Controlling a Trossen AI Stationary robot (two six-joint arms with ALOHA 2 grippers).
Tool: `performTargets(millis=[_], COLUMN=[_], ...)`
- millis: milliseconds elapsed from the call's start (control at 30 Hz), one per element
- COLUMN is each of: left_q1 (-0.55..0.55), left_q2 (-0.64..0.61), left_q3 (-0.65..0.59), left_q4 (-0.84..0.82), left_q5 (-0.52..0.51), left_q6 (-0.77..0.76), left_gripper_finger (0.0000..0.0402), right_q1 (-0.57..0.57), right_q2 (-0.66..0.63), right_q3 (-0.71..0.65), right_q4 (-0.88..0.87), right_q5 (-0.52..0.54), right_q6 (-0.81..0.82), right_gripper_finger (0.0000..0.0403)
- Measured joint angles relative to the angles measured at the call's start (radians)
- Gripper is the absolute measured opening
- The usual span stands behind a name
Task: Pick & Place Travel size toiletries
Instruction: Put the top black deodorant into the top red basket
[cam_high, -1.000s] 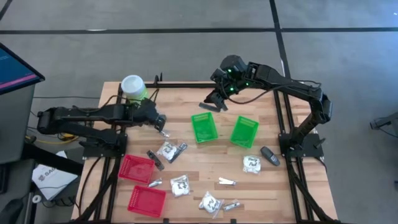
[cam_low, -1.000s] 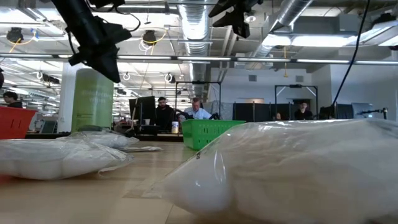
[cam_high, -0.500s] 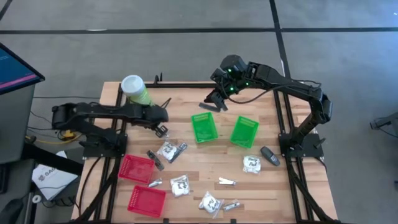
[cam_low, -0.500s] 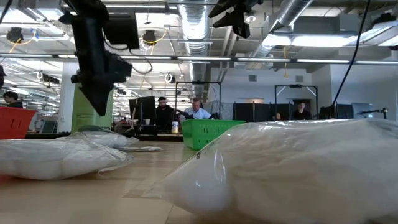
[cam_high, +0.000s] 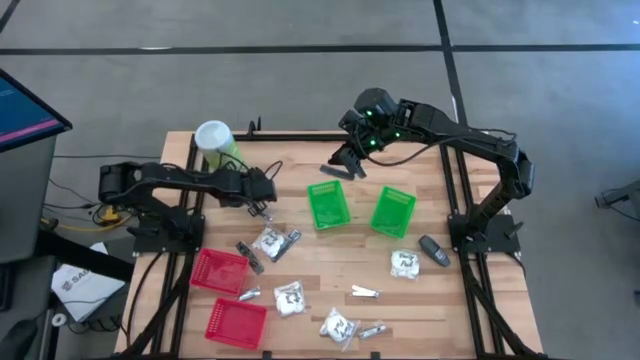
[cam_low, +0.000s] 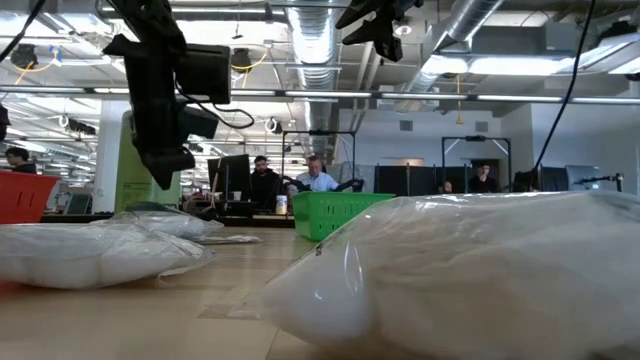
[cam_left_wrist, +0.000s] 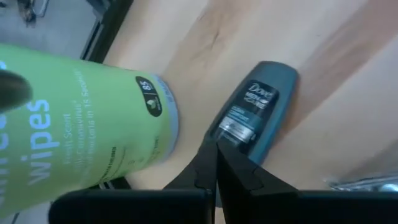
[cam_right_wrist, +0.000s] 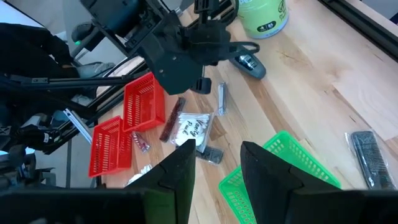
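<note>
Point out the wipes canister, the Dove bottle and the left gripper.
wipes canister (cam_left_wrist: 81, 118), left wrist view, on its green printed side.
Dove bottle (cam_left_wrist: 255, 109), left wrist view, on its label.
left gripper (cam_left_wrist: 216, 163), left wrist view, where the shut fingertips meet.

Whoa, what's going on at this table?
Two robot arms are sorting little toiletries into baskets. The left gripper, shut and empty, hovers over a small Dove bottle beside the green wipes canister. The right gripper waits, empty, above the far end of a green basket. Packets lie loose on the table, and the red baskets look empty.
</note>
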Motion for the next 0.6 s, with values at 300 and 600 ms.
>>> performTargets(millis=[300,600], left_q1=[0.063,0.049], left_q2=[0.082,0.185], left_q3=[0.0,0.0], left_q4=[0.027,0.05], left_q5=[0.014,0.081], left_q6=[0.043,0.043], left_gripper_finger=[0.0,0.0], right_q1=[-0.005,-0.008], right_q2=[0.0,0.0], right_q3=[0.0,0.0], right_q4=[0.0,0.0], right_q5=[0.001,0.001], right_q6=[-0.001,-0.001], right_gripper_finger=[0.012,0.012])
